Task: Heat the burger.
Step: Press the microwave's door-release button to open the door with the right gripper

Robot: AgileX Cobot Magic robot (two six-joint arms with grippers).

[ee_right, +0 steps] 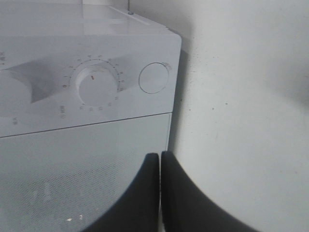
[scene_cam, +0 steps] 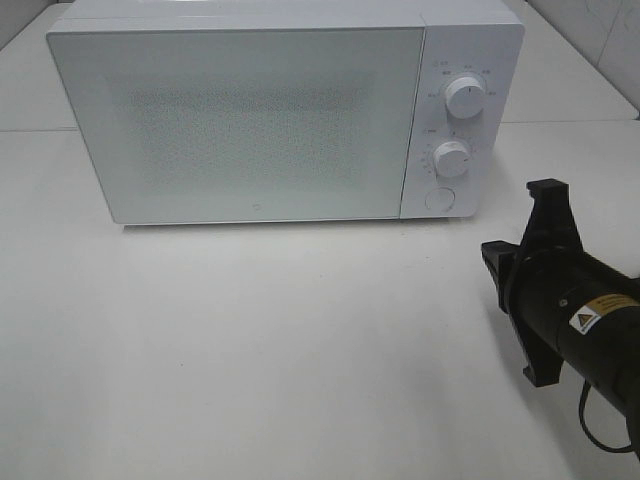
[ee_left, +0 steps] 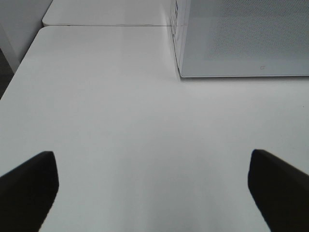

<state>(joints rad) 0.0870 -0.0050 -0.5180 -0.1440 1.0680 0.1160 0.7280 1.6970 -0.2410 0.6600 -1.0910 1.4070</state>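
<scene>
the right arm reaches in low from the right side, and the right gripper at its tip is pinched fully closed, both halves pressed flat together. the left gripper hangs spread wide, its fingers far apart.

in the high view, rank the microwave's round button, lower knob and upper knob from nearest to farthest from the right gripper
1. round button, lowest on the microwave front, nearest the right gripper
2. lower knob, just above the button
3. upper knob, top of the same side, farthest
</scene>
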